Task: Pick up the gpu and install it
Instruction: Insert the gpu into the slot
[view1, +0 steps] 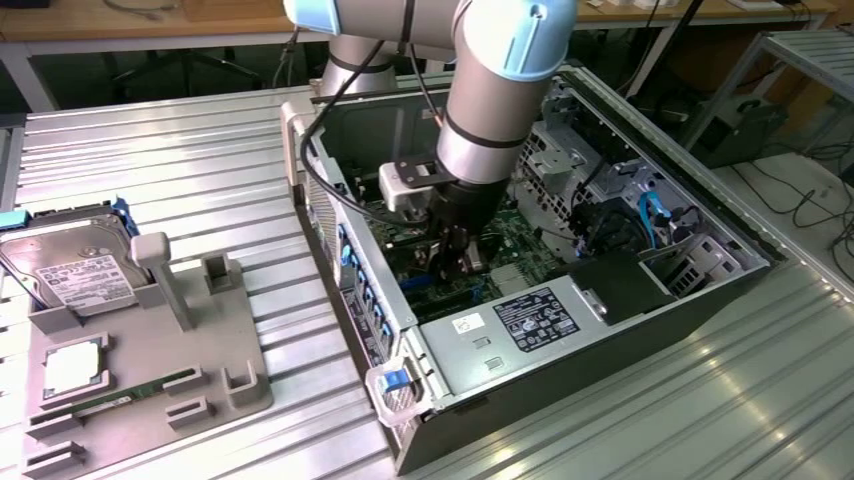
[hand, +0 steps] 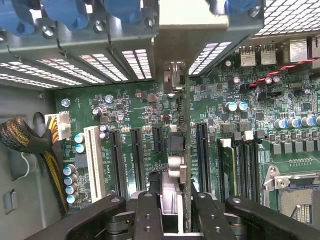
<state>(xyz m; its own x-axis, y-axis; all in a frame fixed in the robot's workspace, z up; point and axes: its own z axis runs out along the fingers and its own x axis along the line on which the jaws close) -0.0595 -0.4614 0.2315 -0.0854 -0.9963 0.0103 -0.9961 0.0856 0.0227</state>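
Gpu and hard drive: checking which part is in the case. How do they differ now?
The gpu stands on edge in the gripper, inside the case; the hard drive rests in the tray outside it. The gpu is thin, the hard drive boxy with a white label.

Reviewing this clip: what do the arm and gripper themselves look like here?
The arm is a silver-grey metal tube with light blue joint caps. A black cable runs along it to a white box at the wrist. The gripper is black, with jointed finger links held by visible round pins.
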